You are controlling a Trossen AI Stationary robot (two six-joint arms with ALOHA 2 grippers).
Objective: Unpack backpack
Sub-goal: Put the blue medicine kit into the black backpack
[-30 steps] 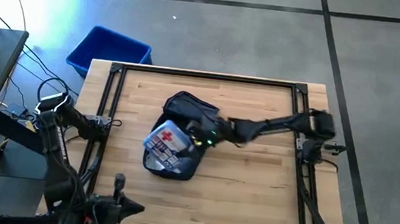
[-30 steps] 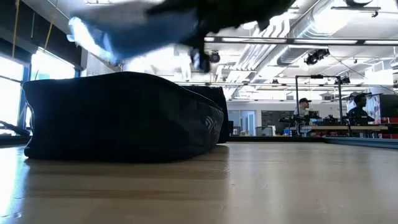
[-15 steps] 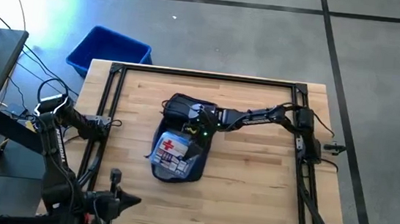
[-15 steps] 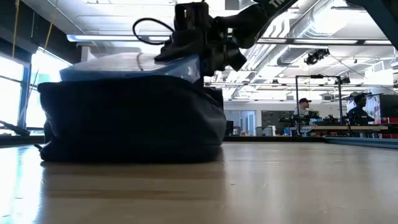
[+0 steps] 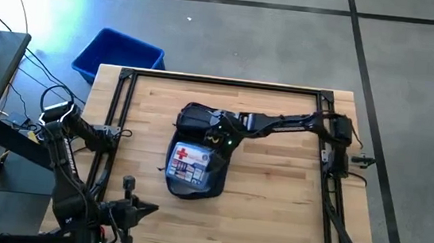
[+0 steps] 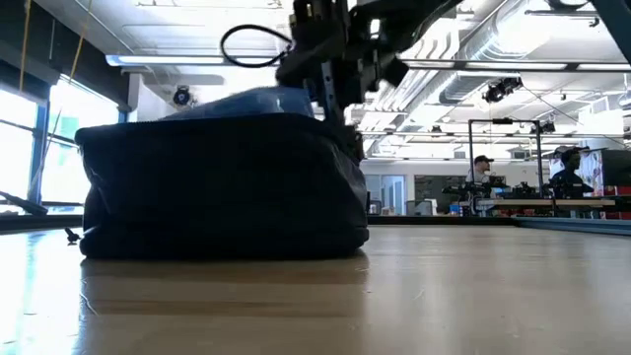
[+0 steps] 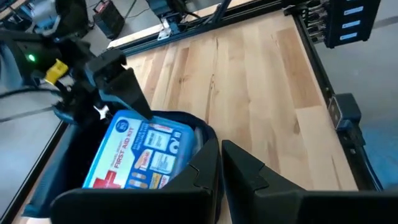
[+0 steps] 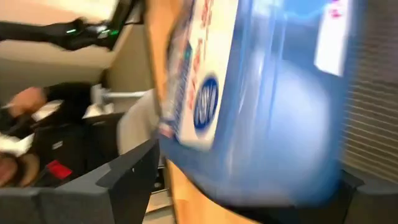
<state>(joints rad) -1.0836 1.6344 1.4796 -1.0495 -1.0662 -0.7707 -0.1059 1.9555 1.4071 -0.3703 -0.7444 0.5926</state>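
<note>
The dark navy backpack [image 5: 195,119] lies in the middle of the table, its broad side [image 6: 217,187] resting on the wood. A clear first aid pouch [image 5: 189,165] lies in it [image 7: 140,152]. My right gripper [image 5: 218,131] reaches in from the table's right and stands open at the pouch's far end [image 8: 261,93]. Its fingers are on either side of that end, and I cannot tell whether they touch it. My left gripper [image 7: 221,162] is shut and empty, above the table's near left corner [image 5: 141,207].
A bright blue bin [image 5: 119,55] stands on the floor beyond the table's far left corner. A black frame rail [image 5: 221,82] runs around the table top. Bare wood lies right of and in front of the backpack. People [image 6: 570,163] stand in the room far behind.
My right gripper has sunk. The pouch, which hung tilted above the backpack's left part, has come down and now lies in the backpack. The backpack has bunched up and shifted slightly.
</note>
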